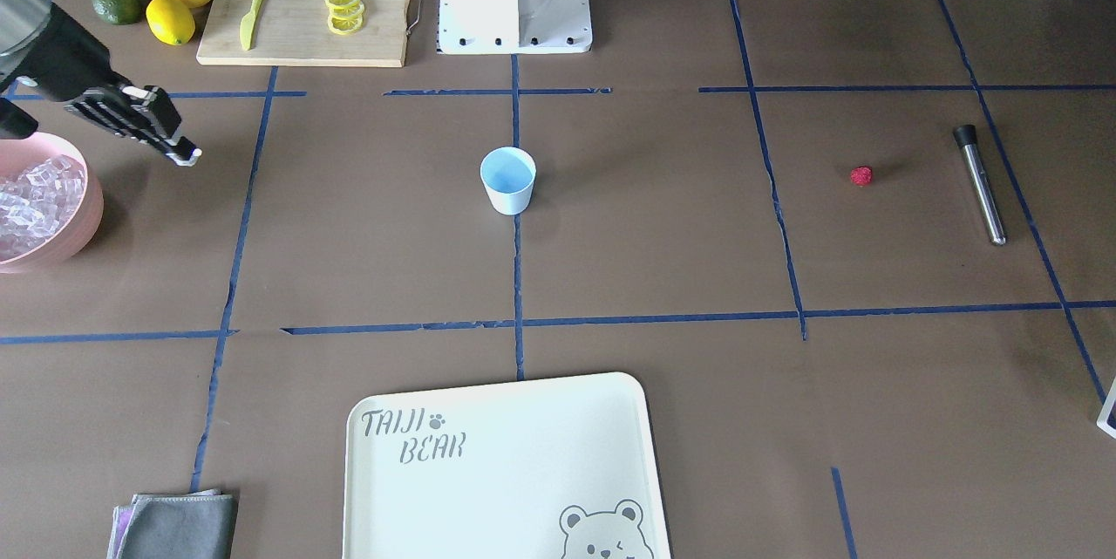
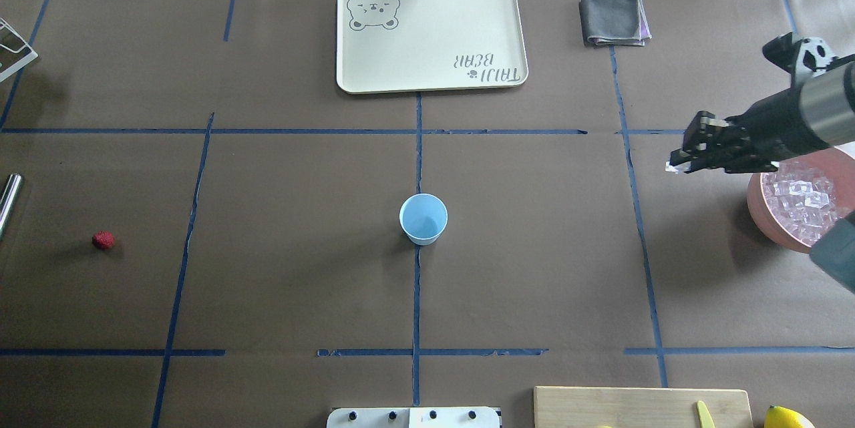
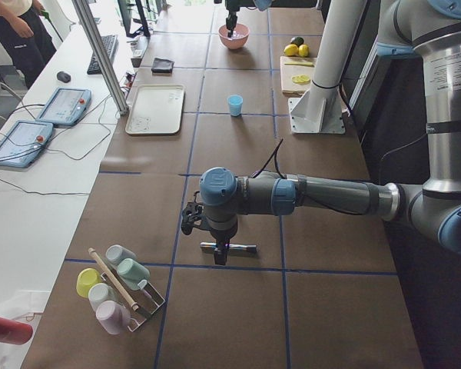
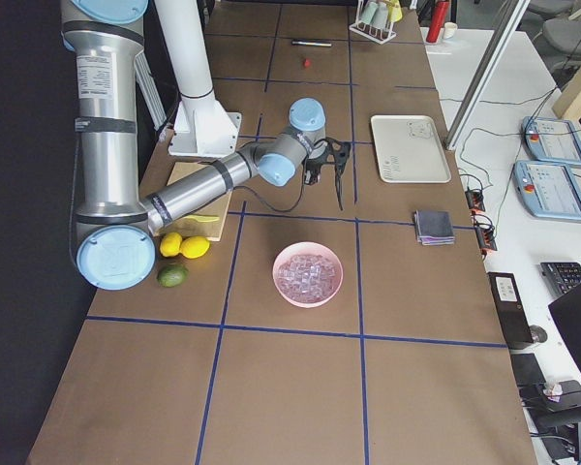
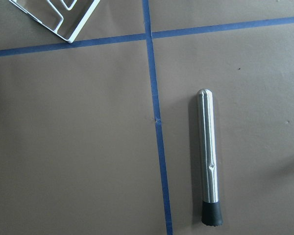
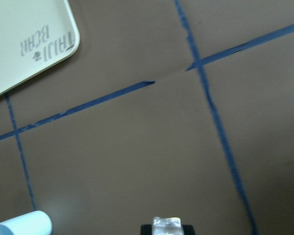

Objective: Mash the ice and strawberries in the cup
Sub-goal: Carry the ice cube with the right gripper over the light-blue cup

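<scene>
Ice [image 6: 166, 226] pinched in right hand [image 1: 187, 156], well apart from cup [image 1: 507, 180]; left hand [image 3: 220, 258] empty, whether open or shut unclear.

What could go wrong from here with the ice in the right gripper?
1. The right gripper holds the ice cube only at its very tip, so it may slip out before reaching the cup.
2. The cup is small, empty and far off, so a drop off centre could miss or tip it.

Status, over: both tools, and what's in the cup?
Right tool shut on an ice cube, just off the pink bowl. Left tool above the muddler, empty, whether open or shut unclear. Cup empty, strawberry on the table. Nothing between right tool and cup.
</scene>
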Available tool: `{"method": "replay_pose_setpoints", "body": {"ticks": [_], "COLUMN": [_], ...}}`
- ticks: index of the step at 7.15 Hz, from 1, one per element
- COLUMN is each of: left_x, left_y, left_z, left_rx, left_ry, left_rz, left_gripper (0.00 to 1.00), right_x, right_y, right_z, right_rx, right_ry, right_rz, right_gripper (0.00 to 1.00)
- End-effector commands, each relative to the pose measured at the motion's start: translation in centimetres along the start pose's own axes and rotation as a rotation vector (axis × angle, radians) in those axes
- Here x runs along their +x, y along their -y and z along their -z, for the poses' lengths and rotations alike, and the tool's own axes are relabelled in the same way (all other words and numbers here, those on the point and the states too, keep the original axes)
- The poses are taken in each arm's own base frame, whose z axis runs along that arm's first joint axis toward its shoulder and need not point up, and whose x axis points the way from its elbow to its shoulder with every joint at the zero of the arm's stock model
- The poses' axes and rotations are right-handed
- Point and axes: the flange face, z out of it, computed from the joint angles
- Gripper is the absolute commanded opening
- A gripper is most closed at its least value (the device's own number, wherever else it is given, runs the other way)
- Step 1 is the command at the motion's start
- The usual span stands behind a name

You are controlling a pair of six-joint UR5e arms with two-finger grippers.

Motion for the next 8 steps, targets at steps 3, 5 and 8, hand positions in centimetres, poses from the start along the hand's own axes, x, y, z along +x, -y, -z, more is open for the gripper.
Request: {"method": "replay_pose_setpoints", "body": {"ticks": [3, 5, 8], "left_x": [0.2, 0.1, 0.1], "left_y": [0.2, 0.1, 0.1], "left_z": [0.2, 0.1, 0.1], "left_rx": [0.029, 0.026, 0.028], "left_ry": [0.002, 0.003, 0.002], "left_rz": [-0.027, -0.025, -0.026], "left_gripper": [1.0, 1.0, 1.0], "right_x": [-21.5, -26.2, -25.8], "right_y": [-12.8, -14.9, -14.8], "right_z": [-12.6, -18.2, -19.2], "right_rx": [-0.017, 0.032, 0.038], "right_ry": [0.026, 0.001, -0.018], "right_rz": [-0.145, -0.154, -0.154], "right_gripper": [0.01, 0.01, 0.02]}}
